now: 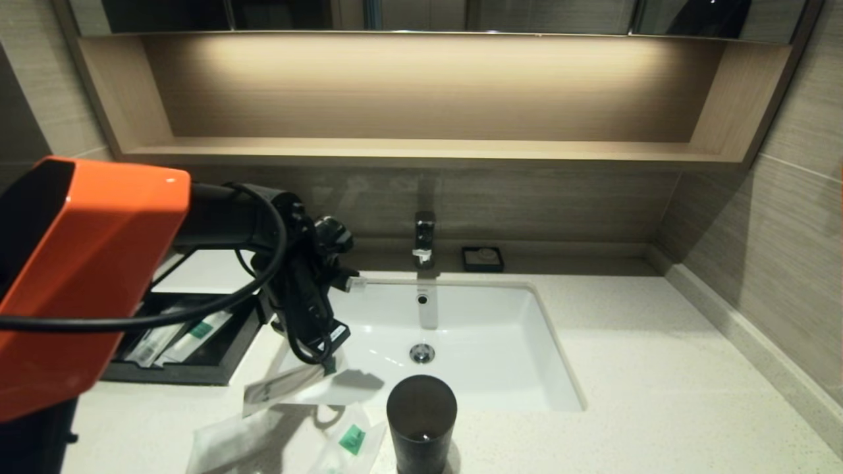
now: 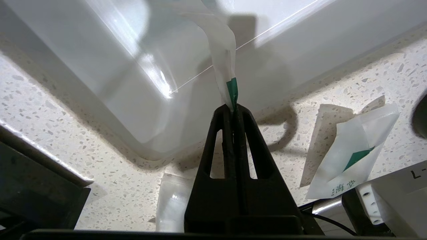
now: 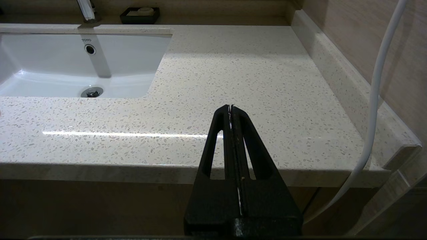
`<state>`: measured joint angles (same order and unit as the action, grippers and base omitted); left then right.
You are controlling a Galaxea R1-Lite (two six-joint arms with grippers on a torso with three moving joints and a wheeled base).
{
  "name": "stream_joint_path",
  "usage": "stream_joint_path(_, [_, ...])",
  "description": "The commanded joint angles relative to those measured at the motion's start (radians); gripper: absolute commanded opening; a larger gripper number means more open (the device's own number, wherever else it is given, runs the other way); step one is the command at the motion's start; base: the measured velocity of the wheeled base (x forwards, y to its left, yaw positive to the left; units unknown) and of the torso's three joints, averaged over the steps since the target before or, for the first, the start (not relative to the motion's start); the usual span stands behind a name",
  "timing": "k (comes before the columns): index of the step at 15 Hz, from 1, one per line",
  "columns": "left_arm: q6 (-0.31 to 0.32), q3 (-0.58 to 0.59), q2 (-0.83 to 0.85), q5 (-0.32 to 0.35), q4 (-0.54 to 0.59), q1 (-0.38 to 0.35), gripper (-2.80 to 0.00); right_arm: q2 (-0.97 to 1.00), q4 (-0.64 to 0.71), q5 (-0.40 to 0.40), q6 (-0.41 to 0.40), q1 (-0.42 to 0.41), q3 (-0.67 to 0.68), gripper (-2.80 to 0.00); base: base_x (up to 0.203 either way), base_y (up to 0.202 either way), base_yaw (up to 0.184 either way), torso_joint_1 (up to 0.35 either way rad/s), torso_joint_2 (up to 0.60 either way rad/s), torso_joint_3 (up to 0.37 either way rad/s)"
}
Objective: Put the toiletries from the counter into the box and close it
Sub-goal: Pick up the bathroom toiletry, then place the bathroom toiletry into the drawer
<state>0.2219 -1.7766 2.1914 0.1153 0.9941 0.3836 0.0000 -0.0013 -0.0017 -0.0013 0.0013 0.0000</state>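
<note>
Right up front, the orange left arm [image 1: 85, 276] was filling the near left, and behind it the box [image 1: 197, 342] was seen with its tray pulled out and packets already inside. Next over, the left gripper [image 2: 232, 108] was clamped tight on a long thin packet [image 2: 222, 46], dangling by the basin [image 1: 500, 342] corner. Probably best carried level over the tray and let go low. Two packets [image 1: 349, 438] were left on the counter [image 1: 658, 368] beside the dark cup [image 1: 421, 421]. Far right, the right gripper [image 3: 231, 108] was parked shut, holding nothing.
</note>
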Motion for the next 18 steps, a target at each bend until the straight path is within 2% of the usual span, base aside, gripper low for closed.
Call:
stream_joint_path(1, [-0.003, -0.013, -0.055, 0.001, 0.005, -0.021, -2.80, 0.000, 0.000, 0.000, 0.000, 0.000, 0.002, -2.80, 0.000, 0.000, 0.000, 0.000, 0.00, 0.000])
stream_joint_path(3, [-0.026, -0.030, -0.099, 0.001, 0.005, -0.060, -2.80, 0.000, 0.000, 0.000, 0.000, 0.000, 0.002, -2.80, 0.000, 0.000, 0.000, 0.000, 0.00, 0.000])
stream_joint_path(8, [-0.092, -0.044, -0.196, 0.003, 0.002, -0.221, -2.80, 0.000, 0.000, 0.000, 0.000, 0.000, 0.002, -2.80, 0.000, 0.000, 0.000, 0.000, 0.00, 0.000])
stream_joint_path(18, [-0.098, -0.036, -0.296, 0.002, -0.021, -0.536, -2.80, 0.000, 0.000, 0.000, 0.000, 0.000, 0.002, -2.80, 0.000, 0.000, 0.000, 0.000, 0.00, 0.000])
